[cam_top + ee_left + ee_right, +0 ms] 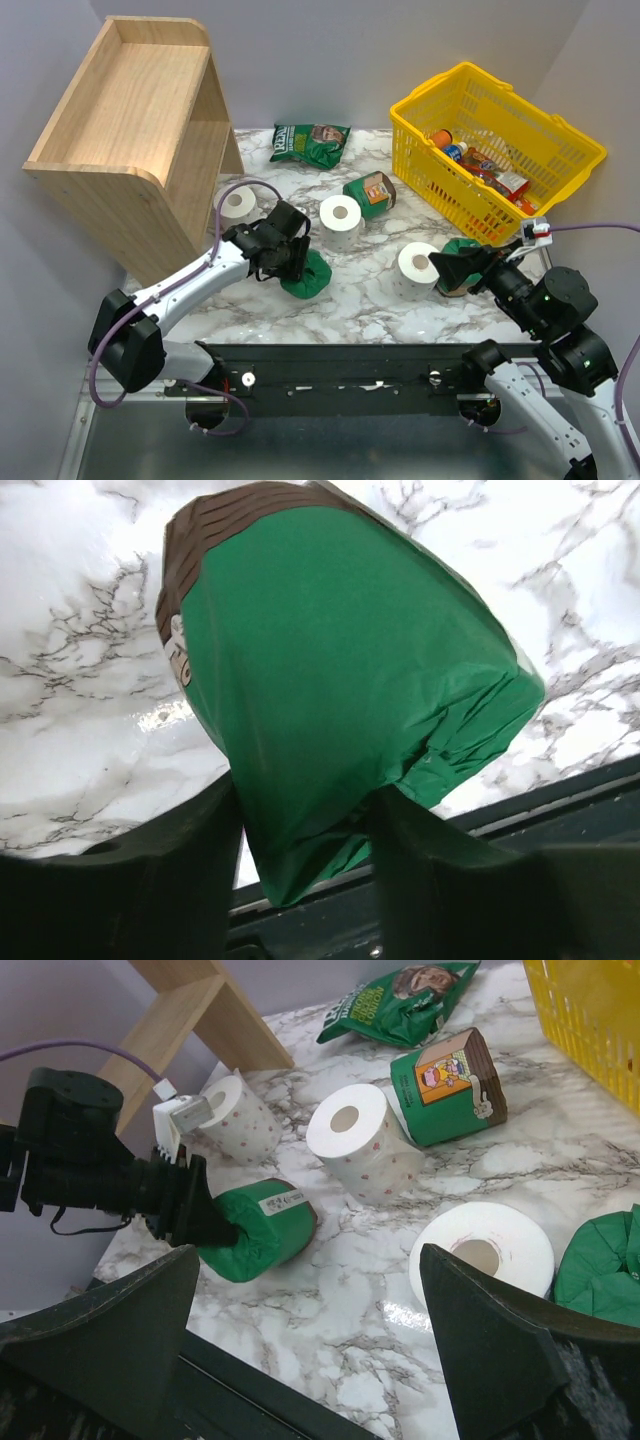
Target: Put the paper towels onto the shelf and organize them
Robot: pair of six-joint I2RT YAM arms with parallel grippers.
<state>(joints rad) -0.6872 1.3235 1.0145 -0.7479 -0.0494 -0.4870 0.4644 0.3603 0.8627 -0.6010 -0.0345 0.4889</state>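
Opens left gripper at green plastic-wrapped paper towel roll, lower centre overhead — brown label band visible only from that wrist. Shows right gripper spread wide, empty — light wooden shelf upper left overhead.

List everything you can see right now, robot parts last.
shelf: one, light wood, far left
snack bag: one, green, far middle
basket: one, yellow, far right, bottles and packets inside
white rolls: three, white, across the table's middle
green wrapped rolls: three, green; one near the snack bag, one at the left gripper, one by the right gripper
table: one, white marble
left gripper: black, partly open at a green wrapped roll
right gripper: black, open, holding nothing
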